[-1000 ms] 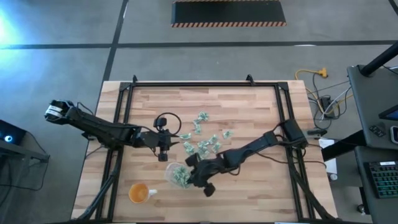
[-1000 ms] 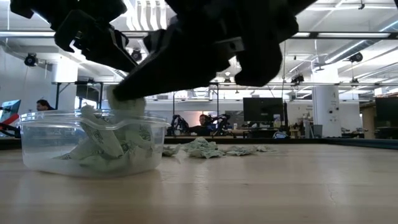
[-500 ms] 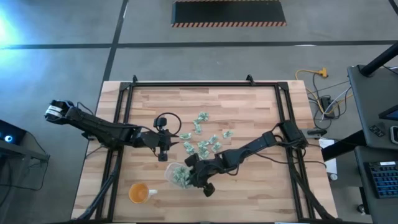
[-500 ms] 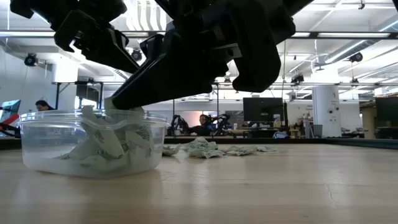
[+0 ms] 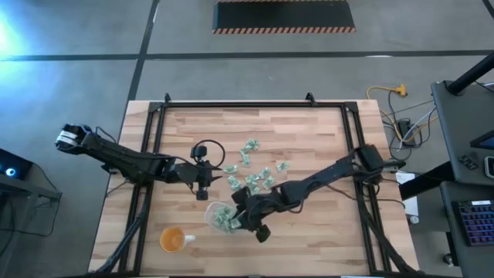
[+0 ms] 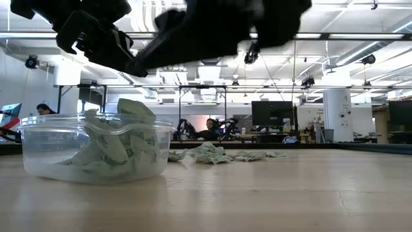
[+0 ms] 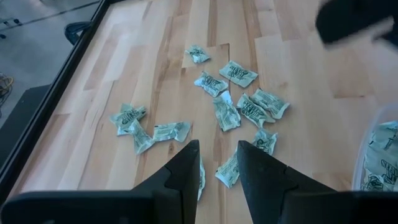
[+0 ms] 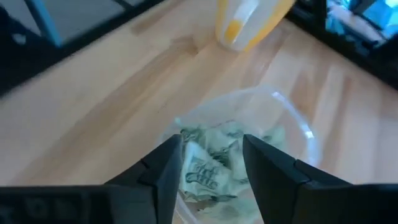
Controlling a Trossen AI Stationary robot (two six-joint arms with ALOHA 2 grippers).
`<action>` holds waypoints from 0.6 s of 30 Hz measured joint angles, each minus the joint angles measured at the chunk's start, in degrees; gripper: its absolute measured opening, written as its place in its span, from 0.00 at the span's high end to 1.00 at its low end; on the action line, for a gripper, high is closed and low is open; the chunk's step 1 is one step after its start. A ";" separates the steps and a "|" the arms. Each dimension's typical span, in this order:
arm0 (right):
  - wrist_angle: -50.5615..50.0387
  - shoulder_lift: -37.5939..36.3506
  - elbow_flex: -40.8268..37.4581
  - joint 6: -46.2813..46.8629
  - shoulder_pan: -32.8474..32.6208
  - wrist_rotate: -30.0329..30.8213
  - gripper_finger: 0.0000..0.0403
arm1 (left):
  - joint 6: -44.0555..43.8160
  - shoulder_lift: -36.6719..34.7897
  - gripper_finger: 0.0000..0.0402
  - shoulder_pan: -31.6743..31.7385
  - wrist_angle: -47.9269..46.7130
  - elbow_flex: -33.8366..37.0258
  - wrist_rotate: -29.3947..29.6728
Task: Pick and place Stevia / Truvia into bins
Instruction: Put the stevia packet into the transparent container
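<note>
The right gripper (image 5: 238,218) is hovering over the clear tub (image 5: 220,217), which is sitting at about seven o'clock from the worktop's (image 5: 309,139) centre. Half a second ago its fingers (image 8: 163,171) were reaching down among the packets in the tub; now they are spread apart with nothing between them and are lifting clear. A packet (image 6: 136,110) is resting on top of the heap inside, so another drop appears done.

The left gripper (image 5: 202,188) is waiting at about nine o'clock, fingers (image 7: 186,171) parted and empty, above the loose sweetener packets (image 5: 253,176) scattered near the centre, which are waiting to be moved.

In the low view the arms are blotting out the fingertips. An orange cup (image 5: 173,240) is standing nearby.
</note>
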State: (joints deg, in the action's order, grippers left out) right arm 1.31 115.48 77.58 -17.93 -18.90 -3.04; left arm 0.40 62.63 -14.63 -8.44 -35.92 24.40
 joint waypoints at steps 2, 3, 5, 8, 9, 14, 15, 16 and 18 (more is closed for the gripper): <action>-4.24 -2.72 0.03 2.33 0.00 0.99 0.60 | 0.00 0.00 0.77 -0.02 0.04 0.02 -0.02; -6.95 -3.97 0.07 3.95 0.00 2.28 0.60 | 0.00 0.00 0.77 -0.01 0.05 0.04 0.00; -14.55 -6.40 0.05 7.13 0.00 5.53 0.62 | 0.00 -0.02 0.77 -0.02 0.10 0.23 0.00; -24.06 -8.79 -1.45 12.29 0.02 12.43 0.64 | 0.00 -0.02 0.77 0.00 0.37 0.65 -0.01; -26.36 -9.24 -2.32 13.67 0.02 15.15 0.64 | 0.00 -0.02 0.77 -0.02 0.40 0.78 -0.02; -29.88 -9.42 -6.46 14.92 0.38 23.13 0.67 | 0.00 -0.02 0.77 -0.01 0.62 1.68 0.00; -29.47 -9.42 -7.40 14.38 0.50 23.46 0.67 | 0.14 -0.02 0.77 -0.02 0.77 1.87 -0.02; -29.26 -9.42 -8.27 13.80 0.74 23.88 0.68 | 0.38 -0.02 0.77 -0.01 0.76 2.03 0.00; -29.27 -9.42 -9.94 13.60 1.40 24.11 0.69 | 0.51 -0.04 0.77 -0.01 0.86 2.39 0.00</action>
State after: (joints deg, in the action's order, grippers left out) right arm -27.96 106.06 67.64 -4.32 -17.49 21.07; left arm 0.92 62.59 -14.65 -7.58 -33.54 24.40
